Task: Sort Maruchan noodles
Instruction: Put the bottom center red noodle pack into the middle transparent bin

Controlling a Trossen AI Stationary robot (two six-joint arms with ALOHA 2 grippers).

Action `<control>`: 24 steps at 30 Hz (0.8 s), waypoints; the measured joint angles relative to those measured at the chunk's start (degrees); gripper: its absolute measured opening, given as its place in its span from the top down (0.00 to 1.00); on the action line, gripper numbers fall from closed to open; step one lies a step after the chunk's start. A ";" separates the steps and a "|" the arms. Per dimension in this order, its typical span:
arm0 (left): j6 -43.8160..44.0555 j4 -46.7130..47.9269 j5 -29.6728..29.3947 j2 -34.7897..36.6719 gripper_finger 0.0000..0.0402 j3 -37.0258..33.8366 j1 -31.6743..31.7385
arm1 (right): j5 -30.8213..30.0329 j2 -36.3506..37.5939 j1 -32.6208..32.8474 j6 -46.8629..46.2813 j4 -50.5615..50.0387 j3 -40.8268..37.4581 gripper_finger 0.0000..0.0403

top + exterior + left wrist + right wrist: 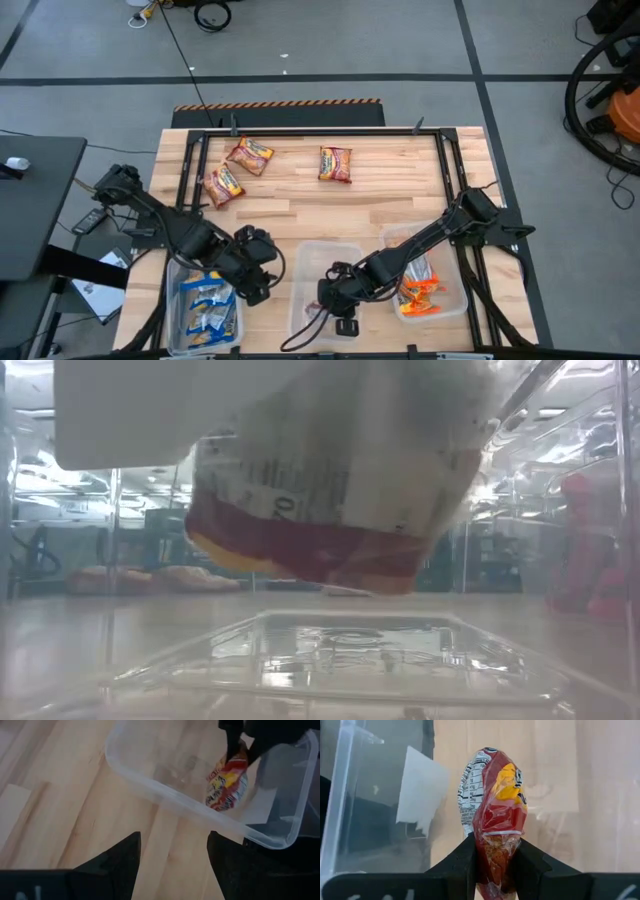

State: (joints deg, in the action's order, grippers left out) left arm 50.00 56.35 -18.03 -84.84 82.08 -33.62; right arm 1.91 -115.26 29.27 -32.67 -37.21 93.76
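My right gripper (495, 857) is over the clear middle bin (300, 262) at the table's near edge, shut on a dark red Maruchan noodle packet (495, 795). In the low view the packet (330, 510) hangs inside the bin above its floor (340, 650). My left gripper (172, 855) is open and holds nothing; it hovers over bare wood beside the middle bin's left wall (165, 795). Three more dark red and orange packets (250, 155), (222, 185), (335, 163) lie flat on the far part of the table. My right gripper pinches one end of the dark red packet (496, 842) between its two fingers. The fingers slant down from the table's right side. The packet juts out past the fingertips, edge-on to the wrist camera. Its lower edge (300, 565) hangs clear of the bin's floor.
A left bin (178, 300) holds blue-and-white packets and a right bin (458, 300) holds orange ones; both stand at the near edge, either side of the middle bin. A black frame (320, 131) borders the table's far part. Bare wood lies between the bins and the far packets.
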 joint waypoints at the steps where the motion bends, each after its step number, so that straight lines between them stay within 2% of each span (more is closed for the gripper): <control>1: 0.17 -0.03 0.13 -0.02 0.42 0.00 0.08 | 0.01 0.00 0.10 1.27 0.34 0.00 0.75; 6: -0.86 0.05 0.25 0.00 0.42 0.00 0.43 | 2.79 -2.24 1.11 3.34 3.77 -0.12 0.75; 15: 1.99 -0.39 0.00 0.07 0.42 0.00 0.45 | 2.59 -3.31 1.10 -13.27 0.67 -0.11 0.75; 18: 2.10 -0.49 -0.01 0.07 0.42 0.00 0.45 | 2.64 -3.23 1.14 -15.62 0.50 -0.11 0.74; 24: 0.53 -0.27 -0.06 0.40 0.42 0.00 2.02 | 2.24 -3.23 1.62 -15.29 0.79 -0.13 0.65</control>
State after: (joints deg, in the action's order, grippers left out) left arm 50.53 56.08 -18.09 -84.44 82.08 -31.60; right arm 4.15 -118.50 30.89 -47.96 -36.42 93.62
